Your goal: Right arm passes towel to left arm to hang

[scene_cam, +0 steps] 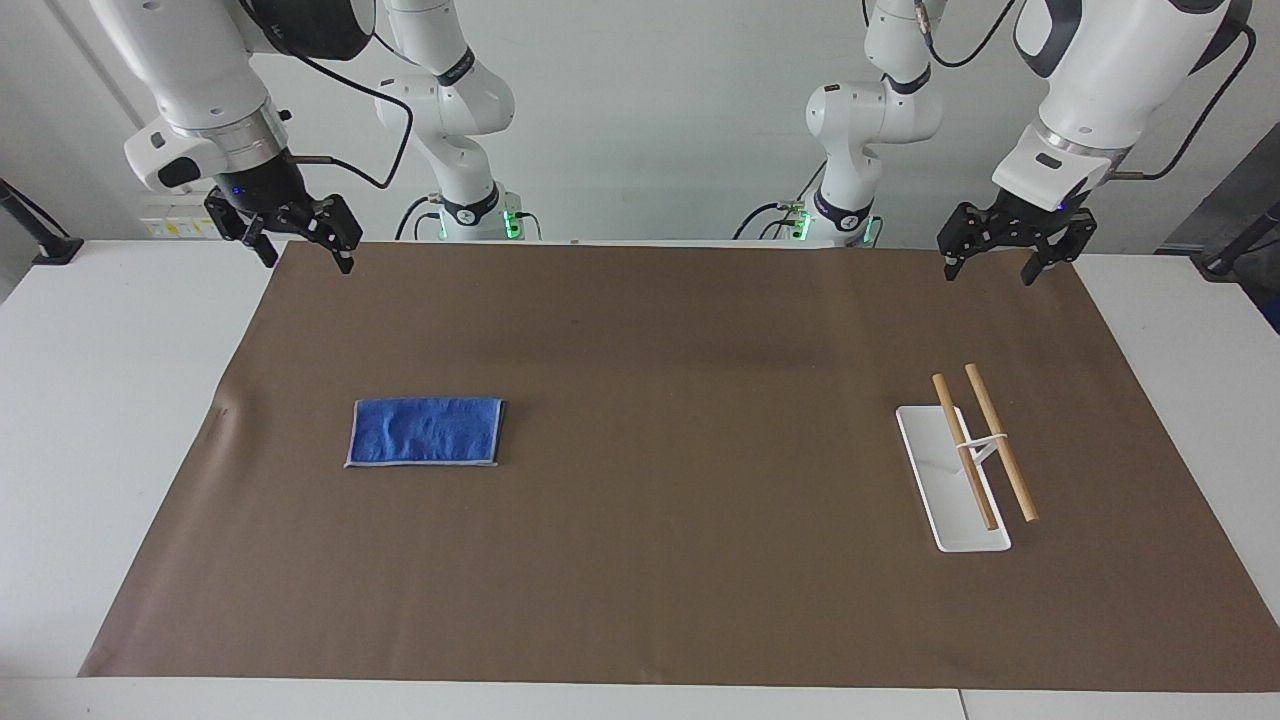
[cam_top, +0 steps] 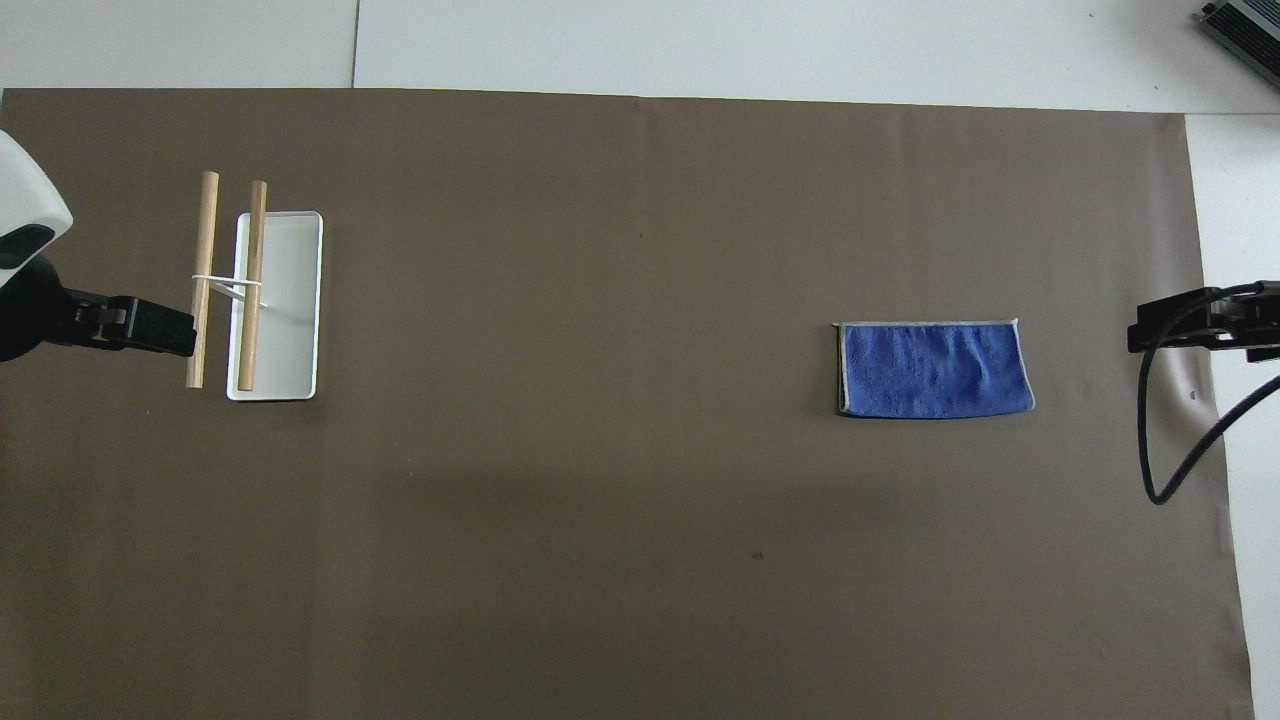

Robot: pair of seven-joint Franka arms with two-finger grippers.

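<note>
Two grippers hang in the air about halfway across the brown mat [scene_cam: 660,500], one at each end. The right gripper [scene_cam: 305,250] is over the mat's side edge at the right arm's end. Its fingers [scene_cam: 345,262] are spread apart and hold nothing. The left gripper [scene_cam: 990,262] is near the mat's side edge at the left arm's end. Its fingers [scene_cam: 950,268] are spread apart too and hold nothing. Both arms wait up there.

Also about halfway across the mat lies the towel [scene_cam: 425,431]. It is blue with a thin grey edge, folded flat into a rectangle. It sits toward the right arm's end, well apart from the right gripper. Its long edges run along the table. Bare mat lies all around it, so nothing touches it. A small wrinkle shows in the mat's side edge near it.

Toward the left arm's end stands the rack [scene_cam: 950,480], well apart from the towel. It has a flat white base. Two wooden bars [scene_cam: 1000,440] sit side by side on a thin white stand above the base. One bar is over the base and the other is out past its long edge. A wide stretch of bare mat lies between the towel and the rack.

The white table [scene_cam: 100,420] shows past the mat's edges.
</note>
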